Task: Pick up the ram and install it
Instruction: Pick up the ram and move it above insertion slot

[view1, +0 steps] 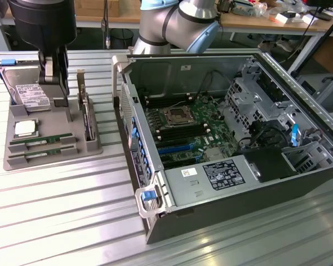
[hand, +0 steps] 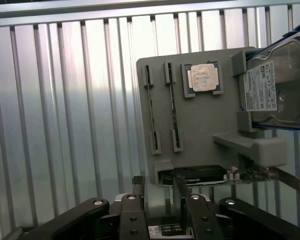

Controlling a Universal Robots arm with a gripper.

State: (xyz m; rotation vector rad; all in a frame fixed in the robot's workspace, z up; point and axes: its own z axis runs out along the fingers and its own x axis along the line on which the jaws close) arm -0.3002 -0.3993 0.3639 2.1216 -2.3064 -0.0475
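Over the gray tray (view1: 58, 124) at the exterior view's left, gripper (view1: 54, 88) hangs with fingers (hand: 132, 215) spread and empty, ram (view1: 41, 138) lying in its tray slot just beside a second stick (view1: 43, 153); risk: wide fingers catch both sticks or tilt one on closing.

Open computer case (view1: 172, 72), gray tray (view1: 55, 124) holding hard drive (view1: 28, 91), processor chip (view1: 25, 128), bracketed card (view1: 86, 113), slatted table (view1: 61, 210)

Hard drive (hand: 276, 87) running off the wrist view's edge, gripper (hand: 159, 182) finger covering part of the card (hand: 200, 175), arm (view1: 177, 22) being cropped in the exterior view, ram (view1: 41, 139) labels being too small to read.
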